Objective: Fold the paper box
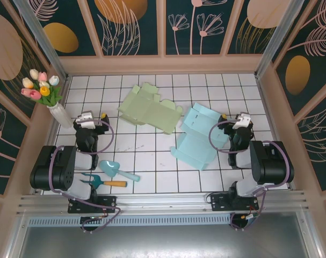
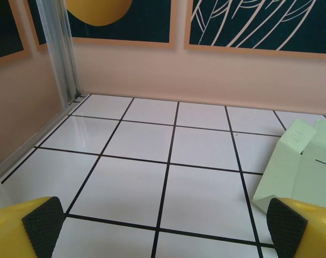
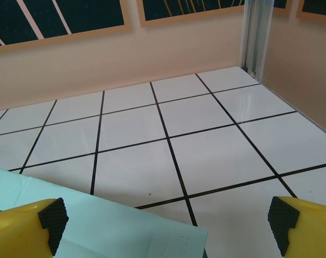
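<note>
Step in hand was judged to be the first reach: nothing was folded, and left gripper (image 2: 164, 226) and right gripper (image 3: 168, 223) were spread wide, empty. Green box blank (image 1: 150, 110) was seen flat on the table (image 1: 146, 161) toward the back, blue box blank (image 1: 197, 137) flat just beside the right gripper. A flap edge would need pinching next.

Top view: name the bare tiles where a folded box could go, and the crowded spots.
Bare: the front centre of the table, between the teal scoop and the blue box blank; the back right corner, behind that blank. Crowded: front left, scoop and orange-handled fork; mid-back, where the green box blank nearly meets the blue.
</note>
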You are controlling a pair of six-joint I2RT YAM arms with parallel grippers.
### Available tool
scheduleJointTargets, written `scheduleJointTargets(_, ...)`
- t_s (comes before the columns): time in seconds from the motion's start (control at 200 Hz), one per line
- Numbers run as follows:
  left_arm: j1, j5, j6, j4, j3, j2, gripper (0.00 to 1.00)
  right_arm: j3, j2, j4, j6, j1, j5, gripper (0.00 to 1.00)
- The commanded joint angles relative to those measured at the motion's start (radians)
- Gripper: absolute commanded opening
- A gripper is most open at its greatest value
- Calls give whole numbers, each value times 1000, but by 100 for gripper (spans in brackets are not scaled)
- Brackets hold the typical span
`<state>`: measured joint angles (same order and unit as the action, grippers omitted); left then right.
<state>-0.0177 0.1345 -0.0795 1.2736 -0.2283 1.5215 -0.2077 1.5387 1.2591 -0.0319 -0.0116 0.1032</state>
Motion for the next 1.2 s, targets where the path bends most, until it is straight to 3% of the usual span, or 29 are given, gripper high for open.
scheduleJointTargets(0.0,7,-16,16,7,-3,-2,99,-16,3,6,6,0,-19,99)
scheduleJointTargets(0.966,9,-18,12,2,-7,-3,99,-18,0,-3,-3,-22,-69,99)
scheduleJointTargets(1.196,6,-80,40,51,34,-40,99,-17,-21,-14,39,10,-71,99)
